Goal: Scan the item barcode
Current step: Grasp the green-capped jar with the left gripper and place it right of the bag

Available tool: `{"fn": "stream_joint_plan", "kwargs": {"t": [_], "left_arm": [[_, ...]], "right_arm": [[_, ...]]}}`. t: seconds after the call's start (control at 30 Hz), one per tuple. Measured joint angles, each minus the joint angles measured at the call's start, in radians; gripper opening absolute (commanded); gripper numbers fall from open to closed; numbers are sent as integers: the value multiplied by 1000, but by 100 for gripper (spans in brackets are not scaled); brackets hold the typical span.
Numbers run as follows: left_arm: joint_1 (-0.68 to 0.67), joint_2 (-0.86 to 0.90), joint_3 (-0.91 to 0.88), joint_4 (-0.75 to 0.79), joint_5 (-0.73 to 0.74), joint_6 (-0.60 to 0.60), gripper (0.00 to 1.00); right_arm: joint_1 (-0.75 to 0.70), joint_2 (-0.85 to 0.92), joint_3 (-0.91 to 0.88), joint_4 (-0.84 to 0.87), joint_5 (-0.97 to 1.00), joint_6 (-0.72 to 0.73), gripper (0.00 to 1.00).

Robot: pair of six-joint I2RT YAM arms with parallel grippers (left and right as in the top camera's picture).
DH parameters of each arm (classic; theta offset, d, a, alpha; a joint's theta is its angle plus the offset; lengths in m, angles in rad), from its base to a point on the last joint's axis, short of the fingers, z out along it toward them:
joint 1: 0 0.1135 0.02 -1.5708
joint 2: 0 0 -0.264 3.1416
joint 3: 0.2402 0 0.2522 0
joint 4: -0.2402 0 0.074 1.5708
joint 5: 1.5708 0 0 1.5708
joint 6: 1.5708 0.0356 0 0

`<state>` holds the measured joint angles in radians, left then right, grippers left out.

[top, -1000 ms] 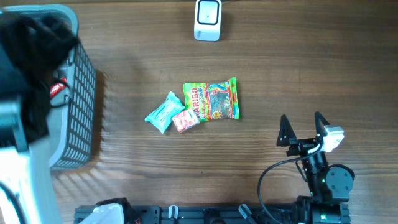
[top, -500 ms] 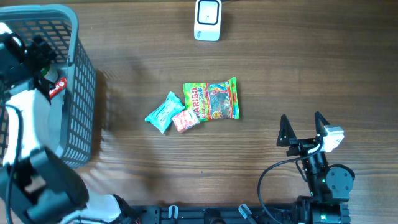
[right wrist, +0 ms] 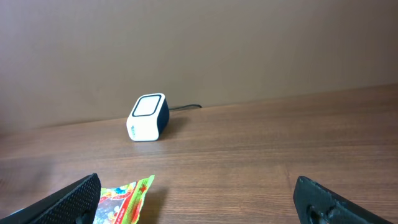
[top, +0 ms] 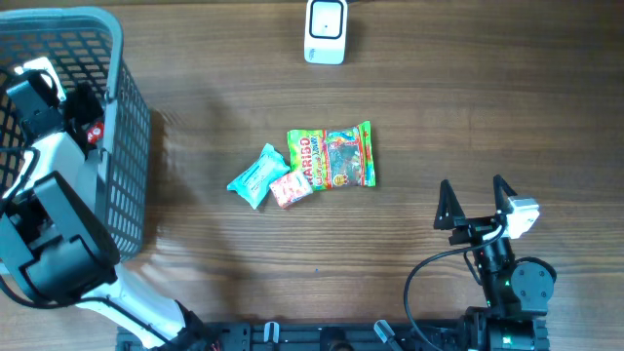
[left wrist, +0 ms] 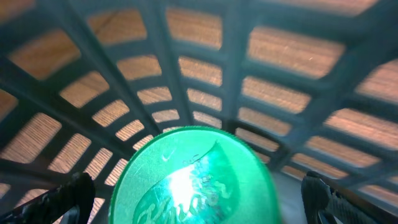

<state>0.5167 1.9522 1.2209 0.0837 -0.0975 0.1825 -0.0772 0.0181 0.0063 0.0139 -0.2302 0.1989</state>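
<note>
My left gripper is down inside the grey mesh basket, open, with its fingers on either side of a round green lid; I see no contact. In the overhead view the left arm reaches into the basket, and the lid is hidden there. The white barcode scanner stands at the table's far edge, also seen in the right wrist view as a scanner. My right gripper rests open and empty near the front right.
A green Haribo bag, a teal packet and a small red packet lie together mid-table. The Haribo bag's corner shows by the right gripper's left finger. A red-labelled thing sits in the basket.
The left arm has swung from blocking the top left corner to reaching down into the basket. The right arm and the packets on the table have not moved.
</note>
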Motion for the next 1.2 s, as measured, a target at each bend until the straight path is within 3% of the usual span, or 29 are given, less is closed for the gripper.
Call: {"fn": "stream_joint_plan", "kwargs": {"t": [0.13,0.17,0.23,0.37,0.63,0.83,0.93,1.03,1.2], "left_arm": [[6,61,-2,64,50,0,99],[6,70,-2,77,60,-8,92],[8,77,-2,79,69,-19,65],[8,80,-2,80,81,-53,52],[10,-18,-13,-3,80,-104,56],[10,-434,-13,-75,85,-226,59],[-11,-605,-13,-122,192,-328,59],[-129,-705,-13,-177,293,-402,59],[-546,-687,-11,-404,308,-436,57]], "right_arm": [[0,0,0,0,0,0,100],[0,0,0,0,0,0,100],[0,0,0,0,0,0,100],[0,0,0,0,0,0,100],[0,0,0,0,0,0,100],[0,0,0,0,0,0,100],[0,0,0,0,0,0,100],[0,0,0,0,0,0,100],[0,0,0,0,0,0,100]]}}
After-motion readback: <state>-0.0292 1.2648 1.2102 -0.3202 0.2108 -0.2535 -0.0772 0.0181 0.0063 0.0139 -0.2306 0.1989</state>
